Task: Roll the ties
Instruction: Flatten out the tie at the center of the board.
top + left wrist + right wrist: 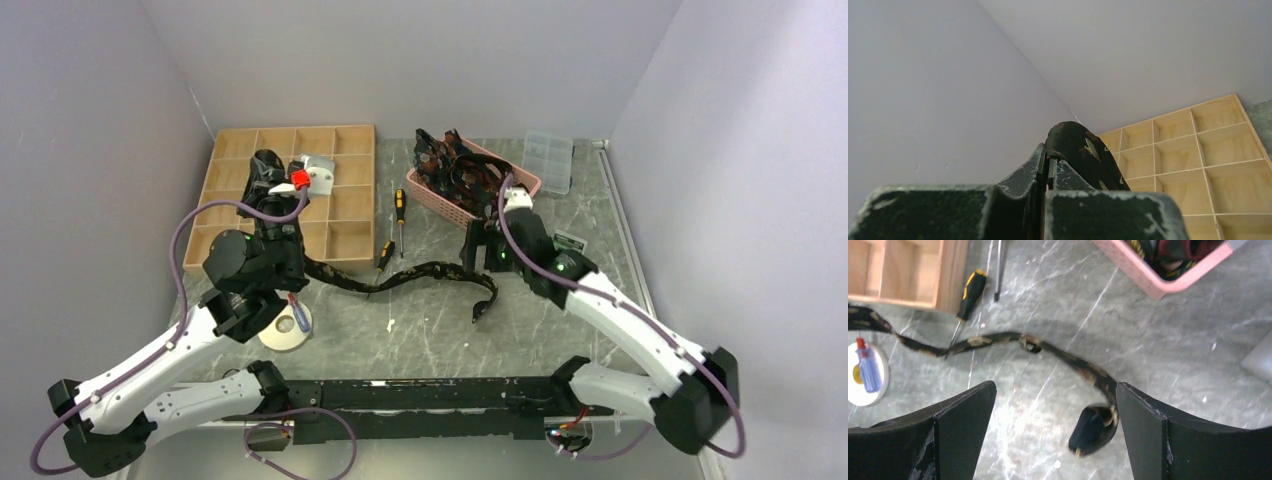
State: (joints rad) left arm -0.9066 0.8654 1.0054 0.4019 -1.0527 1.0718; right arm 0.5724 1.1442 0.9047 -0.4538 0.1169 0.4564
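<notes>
**A:** From above, how is the tie laid?

**B:** The tie (400, 281) is stretched over the bench (560, 330) in a loose wave, with its long axis running left to right. One end is raised above the wooden tray (345, 215) and is pinched by the left fingers (270, 195). The other end is curled toward the near edge, just beside the right fingers (478, 248), which are spread wide and hold nothing.

**A:** And the containers?

**B:** The tray is divided into compartments. A white piece with a red part (300, 180) is seen over them, but it belongs to the left gripper. A heap of more ties (465, 165) is held in the pink basket (440, 200). A clear box (548, 160) is set just beside the basket; its contents cannot be told.

**A:** What is lying around?

**B:** Two screwdrivers are laid between tray and basket, the far screwdriver (400, 205) apart from the tie and the near screwdriver (386, 255) reaching it. A white disc (287, 328) is placed by the left arm.

**A:** The left wrist view?

**B:** The left fingers (1060, 175) are pressed together on a fold of the tie (1083, 155), which is draped over their tips. The tray (1198, 160) is seen beyond, to the right.

**A:** The right wrist view?

**B:** The right fingers (963, 420) are held wide above the bench (1158, 350). The tie (1073, 362) is run from upper left down to its dark end between them. The tip of the near screwdriver (970, 292) is met by the tie. Corners of the basket (1148, 275) and the tray (913, 270) are shown, and a small bottle (865, 367) is seen on the disc (878, 390).
</notes>
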